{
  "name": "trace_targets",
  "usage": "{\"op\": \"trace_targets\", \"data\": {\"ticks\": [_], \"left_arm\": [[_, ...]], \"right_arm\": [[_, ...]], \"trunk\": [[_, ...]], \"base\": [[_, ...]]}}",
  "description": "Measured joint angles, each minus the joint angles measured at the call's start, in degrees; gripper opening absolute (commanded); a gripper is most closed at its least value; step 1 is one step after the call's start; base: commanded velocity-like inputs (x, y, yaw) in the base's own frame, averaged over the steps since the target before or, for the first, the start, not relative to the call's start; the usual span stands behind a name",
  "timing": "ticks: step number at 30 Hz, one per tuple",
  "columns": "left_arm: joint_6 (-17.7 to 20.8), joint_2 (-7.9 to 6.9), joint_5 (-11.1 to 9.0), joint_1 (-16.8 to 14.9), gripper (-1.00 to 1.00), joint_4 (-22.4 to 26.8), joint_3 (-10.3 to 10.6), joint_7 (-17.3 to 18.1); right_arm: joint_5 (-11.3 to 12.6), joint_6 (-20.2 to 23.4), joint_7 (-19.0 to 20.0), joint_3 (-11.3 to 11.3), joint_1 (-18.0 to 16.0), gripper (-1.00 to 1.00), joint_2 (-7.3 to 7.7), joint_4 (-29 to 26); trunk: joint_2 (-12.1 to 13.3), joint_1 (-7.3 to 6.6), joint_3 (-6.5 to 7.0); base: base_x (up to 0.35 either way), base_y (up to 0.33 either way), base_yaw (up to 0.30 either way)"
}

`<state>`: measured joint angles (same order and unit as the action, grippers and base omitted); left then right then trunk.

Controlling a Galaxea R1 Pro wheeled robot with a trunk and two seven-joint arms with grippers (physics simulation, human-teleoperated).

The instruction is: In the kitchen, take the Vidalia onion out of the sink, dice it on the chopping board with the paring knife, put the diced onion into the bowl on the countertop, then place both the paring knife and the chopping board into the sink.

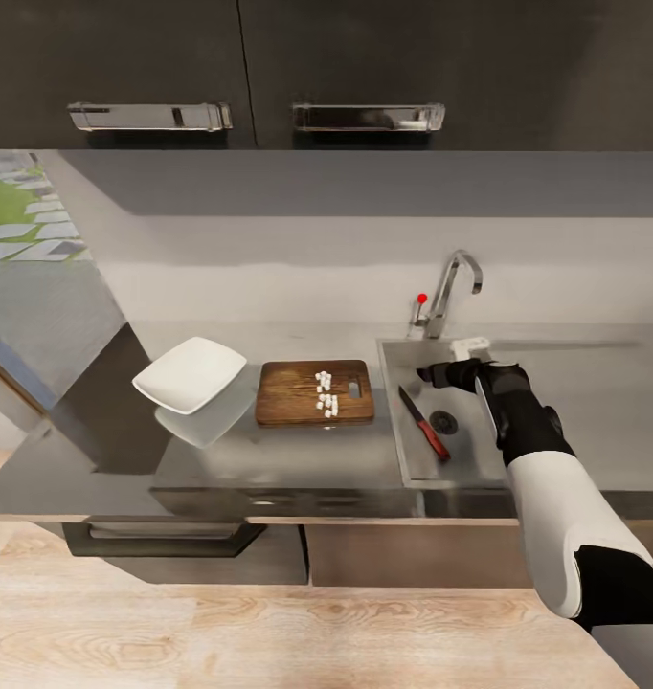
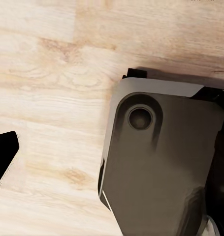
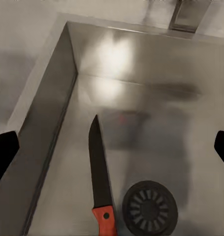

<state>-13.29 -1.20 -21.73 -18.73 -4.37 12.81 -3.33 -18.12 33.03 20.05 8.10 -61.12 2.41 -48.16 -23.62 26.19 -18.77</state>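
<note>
The right arm reaches over the sink [image 1: 403, 421], its pincer [image 1: 434, 375] spread wide and empty above the knife [image 1: 424, 424] lying inside.

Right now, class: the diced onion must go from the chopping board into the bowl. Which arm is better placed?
The right arm. The right gripper hangs open over the sink above the paring knife, nearer the chopping board; the bowl sits on the robot's left.
</note>
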Motion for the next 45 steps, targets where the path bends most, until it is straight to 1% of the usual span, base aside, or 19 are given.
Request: {"op": "trace_targets", "data": {"ticks": [8,19,36,45], "left_arm": [[0.0,0.02,0.0,0.0,1.00,0.0,0.0,0.0],[0.0,0.02,0.0,0.0,1.00,0.0,0.0,0.0],[0.0,-0.02,0.0,0.0,1.00,0.0,0.0,0.0],[0.0,-0.01,0.0,0.0,1.00,0.0,0.0,0.0]], "right_arm": [[0.0,0.0,0.0,0.0,0.0,1.00,0.00,0.0],[0.0,0.0,0.0,-0.1,0.0,1.00,-0.01,0.0],[0.0,0.0,0.0,-0.1,0.0,1.00,0.00,0.0],[0.1,0.0,0.0,-0.1,0.0,1.00,-0.03,0.0]], "trunk": [[0.0,0.00,0.00],[0.0,0.00,0.00],[0.0,0.00,0.00],[0.0,0.00,0.00]], "base": [[0.000,0.218,-0.249],[0.000,0.044,-0.259],[0.000,0.261,-0.015],[0.000,0.063,0.000]]}}
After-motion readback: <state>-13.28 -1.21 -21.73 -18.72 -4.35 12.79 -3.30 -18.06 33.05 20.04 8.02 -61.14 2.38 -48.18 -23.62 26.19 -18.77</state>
